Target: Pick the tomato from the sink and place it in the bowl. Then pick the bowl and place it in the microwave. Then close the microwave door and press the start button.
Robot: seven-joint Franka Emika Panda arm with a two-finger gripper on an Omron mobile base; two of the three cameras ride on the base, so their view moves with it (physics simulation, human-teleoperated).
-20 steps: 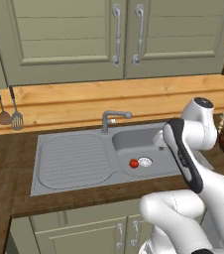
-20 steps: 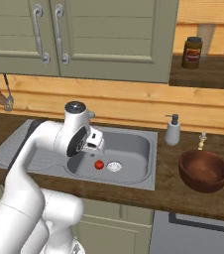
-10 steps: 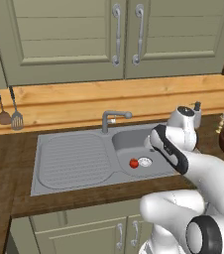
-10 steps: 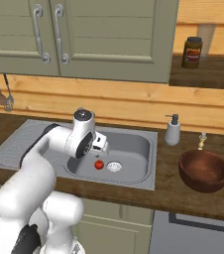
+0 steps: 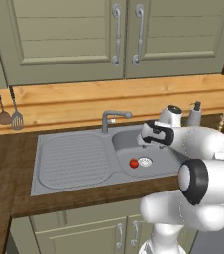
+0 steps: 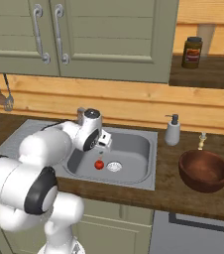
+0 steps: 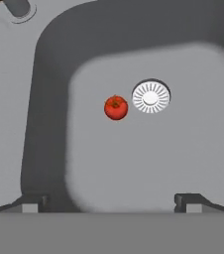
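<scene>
1. The green cabinet doors (image 5: 119,37) filled the wall above, shut, with curved metal handles side by side at the middle.
2. The brown counter (image 6: 183,196) ran along under a pale wood backsplash, and the sink (image 5: 72,161) sat sunk into it, ribbed drainboard on the left in the left base view, basin on the right.
3. The white arm (image 6: 44,149) reached in over the basin, its hand low above the sink floor!
4. The bowl (image 6: 204,170) stood on the counter well to the right of the sink, upright, nothing in it that could be seen.
5. The faucet (image 5: 112,119) curved up behind the basin; a soap bottle (image 6: 172,130) stood at the sink's back right corner, and a brown jar (image 6: 192,51) sat on the shelf above.
6. Three utensils (image 5: 4,111) hung on the wall at far left.
7. The gripper (image 7: 112,201) hung over the basin with its jaws spread as wide as they go, holding nothing; the two fingertips (image 7: 33,203) stood far apart at the bottom of the hand view.
8. The drain (image 7: 150,96) showed as a white ring on the basin floor.
9. And the tomato (image 7: 116,107) lay on the sink floor just beside the drain, well clear of the fingertips, untouched!
</scene>
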